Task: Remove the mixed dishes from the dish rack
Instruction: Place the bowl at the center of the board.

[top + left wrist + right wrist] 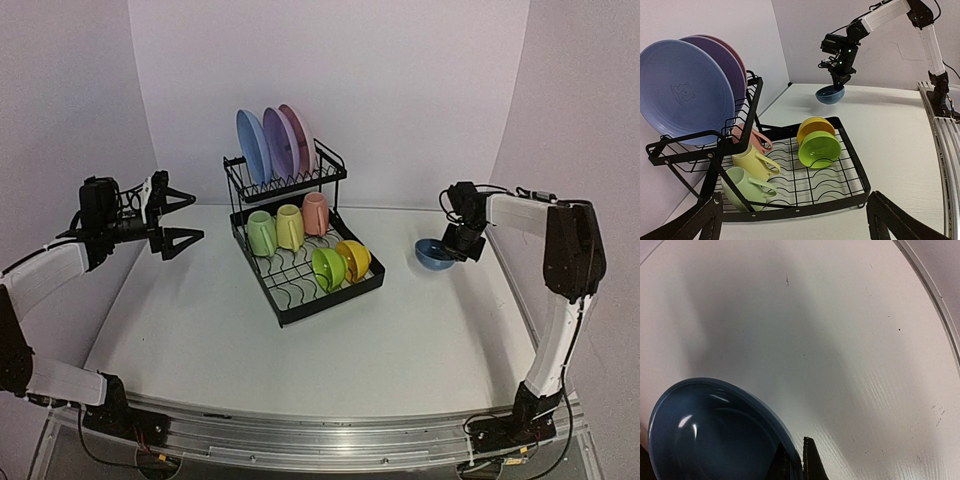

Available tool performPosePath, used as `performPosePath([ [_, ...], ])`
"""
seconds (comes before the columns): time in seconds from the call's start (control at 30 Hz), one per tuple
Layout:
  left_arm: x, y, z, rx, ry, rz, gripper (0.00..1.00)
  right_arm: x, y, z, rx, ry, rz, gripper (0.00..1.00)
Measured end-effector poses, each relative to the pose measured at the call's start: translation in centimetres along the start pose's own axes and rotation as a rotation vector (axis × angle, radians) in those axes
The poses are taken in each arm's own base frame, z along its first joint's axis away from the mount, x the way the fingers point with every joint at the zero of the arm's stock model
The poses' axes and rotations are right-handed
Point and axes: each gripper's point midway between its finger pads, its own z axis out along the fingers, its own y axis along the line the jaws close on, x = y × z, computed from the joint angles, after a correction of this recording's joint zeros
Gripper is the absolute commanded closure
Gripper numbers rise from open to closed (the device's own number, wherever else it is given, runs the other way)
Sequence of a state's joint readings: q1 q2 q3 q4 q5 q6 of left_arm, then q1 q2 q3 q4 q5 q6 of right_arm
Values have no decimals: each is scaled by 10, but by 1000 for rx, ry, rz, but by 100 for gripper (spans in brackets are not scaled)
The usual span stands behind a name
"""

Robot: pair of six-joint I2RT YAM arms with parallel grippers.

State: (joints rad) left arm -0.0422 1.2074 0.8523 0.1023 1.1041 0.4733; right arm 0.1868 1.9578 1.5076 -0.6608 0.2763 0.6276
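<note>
The setting is a robotics lab test cell. 2 white-and-black jointed robot arms, the left arm (45, 275) and the right arm (520, 212), are bolted to a brushed aluminium rail (320, 440) along the near edge of a flat white table (300, 370). Thin black cables (110, 455) trail loose around the arm bases. Plain, pale, unmarked walls (400, 80) box the table in on 3 sides. The only household things are a black wire 2-tier dish rack (330, 305), the glossy pastel dishes (252, 145) in it and a blue bowl held in the right gripper.
</note>
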Motion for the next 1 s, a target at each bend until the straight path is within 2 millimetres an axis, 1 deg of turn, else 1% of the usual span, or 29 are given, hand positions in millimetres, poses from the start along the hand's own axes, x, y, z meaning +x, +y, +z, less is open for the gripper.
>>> performPosePath([
  [0.07, 1, -2, -1, 0, 1, -3, 0, 0, -2, 6, 11, -6, 2, 100],
  [0.2, 4, -2, -1, -5, 6, -9, 0, -6, -2, 10, 13, -46, -5, 100],
  [0.33, 4, -1, 0, -6, 6, -8, 0, -7, -3, 14, 21, -67, -42, 100],
  [0.43, 7, 0, 1, -8, 9, -12, 0, -1, -7, 23, 28, -72, -60, 100],
  [0.57, 12, 3, 2, -12, 18, -24, 0, 14, -16, 35, 45, -53, -82, 100],
  [0.63, 14, 4, 3, -15, 21, -27, 0, 17, -17, 38, 45, -58, -93, 91],
  [0.77, 14, 5, 3, -18, 23, -26, 0, 11, -13, 38, 37, -87, -122, 58],
  [0.83, 14, 5, 3, -19, 23, -26, 0, 9, -12, 38, 31, -94, -131, 49],
  [0.93, 14, 5, 3, -19, 23, -27, 0, 10, -9, 37, 18, -90, -165, 42],
  [0.97, 14, 5, 3, -19, 24, -27, 0, 9, -9, 36, 14, -90, -172, 35],
  [1.0, 15, 5, 3, -20, 24, -27, 0, 9, -8, 34, 9, -91, -181, 23],
])
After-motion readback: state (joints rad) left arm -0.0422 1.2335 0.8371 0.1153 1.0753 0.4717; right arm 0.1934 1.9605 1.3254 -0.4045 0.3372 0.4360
